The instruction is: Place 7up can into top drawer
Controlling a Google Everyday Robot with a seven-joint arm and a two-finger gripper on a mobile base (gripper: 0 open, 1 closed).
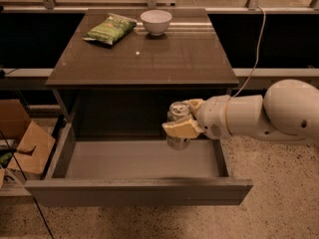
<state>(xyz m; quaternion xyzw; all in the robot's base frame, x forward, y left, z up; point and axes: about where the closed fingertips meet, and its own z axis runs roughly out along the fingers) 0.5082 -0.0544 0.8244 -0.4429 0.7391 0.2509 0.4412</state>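
Observation:
The 7up can (177,113) is a small silvery can with a shiny top, held upright in my gripper (183,119). The gripper's tan fingers (180,129) are shut on the can's sides. The can hangs above the right rear part of the open top drawer (134,190), just over its lighter grey floor and below the tabletop's front edge. My white arm (259,116) reaches in from the right.
A green chip bag (109,29) and a white bowl (156,21) sit at the back of the brown table (144,59). Cardboard boxes (25,143) stand on the floor to the left. A cable (256,49) hangs at the right.

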